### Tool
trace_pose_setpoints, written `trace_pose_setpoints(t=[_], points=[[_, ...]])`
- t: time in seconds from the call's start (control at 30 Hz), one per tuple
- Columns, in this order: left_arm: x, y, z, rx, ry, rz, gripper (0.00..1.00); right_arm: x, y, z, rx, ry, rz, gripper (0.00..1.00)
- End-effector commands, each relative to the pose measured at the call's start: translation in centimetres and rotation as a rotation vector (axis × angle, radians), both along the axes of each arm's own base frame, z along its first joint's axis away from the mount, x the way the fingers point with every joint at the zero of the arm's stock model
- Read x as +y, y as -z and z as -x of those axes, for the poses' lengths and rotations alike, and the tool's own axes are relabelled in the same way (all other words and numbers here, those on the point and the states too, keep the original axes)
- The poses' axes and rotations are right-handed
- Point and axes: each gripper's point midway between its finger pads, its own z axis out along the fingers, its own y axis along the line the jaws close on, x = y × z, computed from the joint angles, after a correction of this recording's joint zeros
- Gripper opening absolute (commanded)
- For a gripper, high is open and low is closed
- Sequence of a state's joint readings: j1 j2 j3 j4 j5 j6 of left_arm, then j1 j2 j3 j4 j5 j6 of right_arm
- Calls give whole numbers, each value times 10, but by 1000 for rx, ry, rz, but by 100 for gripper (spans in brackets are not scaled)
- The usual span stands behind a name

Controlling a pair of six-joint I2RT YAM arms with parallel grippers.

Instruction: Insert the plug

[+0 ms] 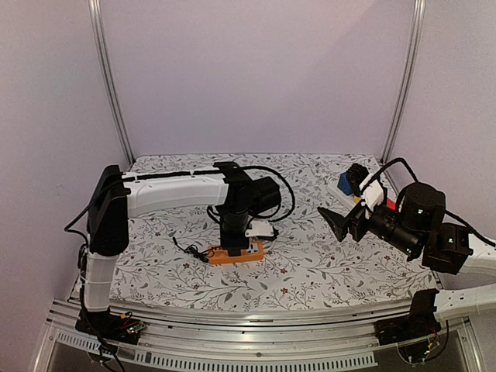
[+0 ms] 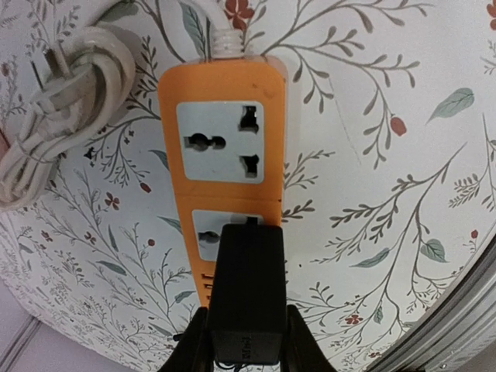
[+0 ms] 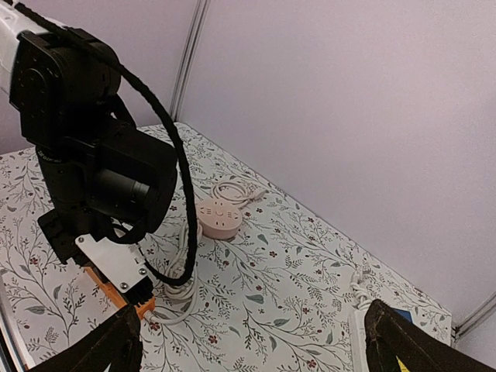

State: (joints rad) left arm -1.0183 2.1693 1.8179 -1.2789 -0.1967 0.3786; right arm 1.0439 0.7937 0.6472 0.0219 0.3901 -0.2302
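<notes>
Worktop [image 1: 310, 271] in floral print carries an orange power strip [image 2: 225, 116] toward its near edge, left of centre. The left end effector [image 2: 246, 341] is closed narrowly on the black plug [image 2: 248, 287], which sits over one strip socket (seating unclear). The right end effector [image 1: 346, 221] gapes wide, empty, near the right edge.

The black plug [image 2: 246, 298] covers the lower of 2 sockets on the flat orange power strip [image 2: 221, 81].

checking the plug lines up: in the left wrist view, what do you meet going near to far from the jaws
black plug → lower socket, partly covered by the plug → upper socket → white cord leaving the orange power strip
</notes>
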Motion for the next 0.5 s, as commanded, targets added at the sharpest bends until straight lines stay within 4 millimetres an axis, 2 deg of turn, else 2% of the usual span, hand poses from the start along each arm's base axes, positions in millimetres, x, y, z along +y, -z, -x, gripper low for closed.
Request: trace_pose_setpoints(t=[0.0, 0.1, 0.2, 0.47], points=[[69, 107, 67, 377, -12, -323, 0, -4, -4, -1, -7, 12, -6, 99], [71, 109, 67, 406, 6, -306, 0, -3, -6, -1, -7, 10, -7, 99], [83, 114, 67, 445, 9, -342, 0, -2, -5, -2, -2, 10, -6, 99], [94, 120, 83, 500, 28, -391, 0, -3, -4, -1, 8, 13, -18, 99]])
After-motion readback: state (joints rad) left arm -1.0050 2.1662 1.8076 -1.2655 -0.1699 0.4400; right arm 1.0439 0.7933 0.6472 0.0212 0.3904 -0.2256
